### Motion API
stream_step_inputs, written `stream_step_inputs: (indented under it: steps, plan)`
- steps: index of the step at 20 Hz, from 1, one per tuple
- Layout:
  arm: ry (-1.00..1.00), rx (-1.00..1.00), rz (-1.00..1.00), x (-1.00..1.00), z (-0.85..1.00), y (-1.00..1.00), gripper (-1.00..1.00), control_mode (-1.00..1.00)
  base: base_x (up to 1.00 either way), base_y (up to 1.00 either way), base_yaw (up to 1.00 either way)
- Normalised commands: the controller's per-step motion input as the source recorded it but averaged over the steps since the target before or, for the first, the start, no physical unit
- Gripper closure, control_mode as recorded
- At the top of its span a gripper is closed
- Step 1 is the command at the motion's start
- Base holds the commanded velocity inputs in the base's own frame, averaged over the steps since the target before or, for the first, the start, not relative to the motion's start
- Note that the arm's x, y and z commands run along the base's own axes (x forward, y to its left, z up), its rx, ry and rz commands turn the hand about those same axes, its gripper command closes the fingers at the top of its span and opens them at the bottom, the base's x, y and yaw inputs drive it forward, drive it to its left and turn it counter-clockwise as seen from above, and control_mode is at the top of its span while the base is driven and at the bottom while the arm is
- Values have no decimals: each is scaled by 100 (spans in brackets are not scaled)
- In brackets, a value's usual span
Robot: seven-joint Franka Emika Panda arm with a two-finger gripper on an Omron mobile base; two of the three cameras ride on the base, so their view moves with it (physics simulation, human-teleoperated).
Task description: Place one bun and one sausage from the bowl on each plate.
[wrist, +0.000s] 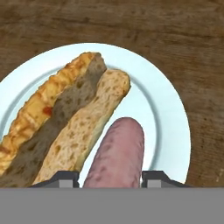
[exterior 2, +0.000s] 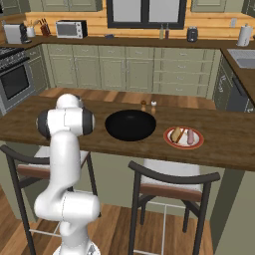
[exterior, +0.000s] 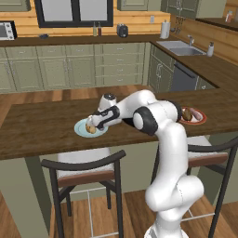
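Note:
The pale blue plate (wrist: pixel 162 100) lies on the wooden counter, and a split bun (wrist: pixel 65 122) rests on it. My gripper (wrist: pixel 110 178) hangs just above this plate (exterior: pixel 79 129), shut on a pink sausage (wrist: pixel 116 153) that points out over the plate beside the bun (exterior: pixel 91 129). My gripper (exterior: pixel 92 124) reaches leftward over the counter. To the right, the white plate with a red rim (exterior 2: pixel 170 142) holds a bun (exterior 2: pixel 176 134) and a sausage (exterior 2: pixel 190 137). The black bowl (exterior 2: pixel 130 124) sits mid-counter and looks empty.
Two small shakers (exterior 2: pixel 148 106) stand behind the bowl. Bar stools (exterior: pixel 83 167) (exterior 2: pixel 169 174) sit under the counter's near edge. The red-rimmed plate (exterior: pixel 201 120) lies right of my arm.

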Motion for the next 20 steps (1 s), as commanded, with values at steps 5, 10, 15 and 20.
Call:
stream_step_inputs:
  steps: [5,10,15,20]
  plan:
    - [-1,0,0,-3,2,-1,-100,-100,0,0,0]
    - [-7,0,0,-32,26,-18,-100,-100,0,0,0]
    - [0,0,-2,-53,55,-57,-100,-100,0,0,0]
    - [-1,1,-1,-53,48,-99,-100,-100,0,0,0]
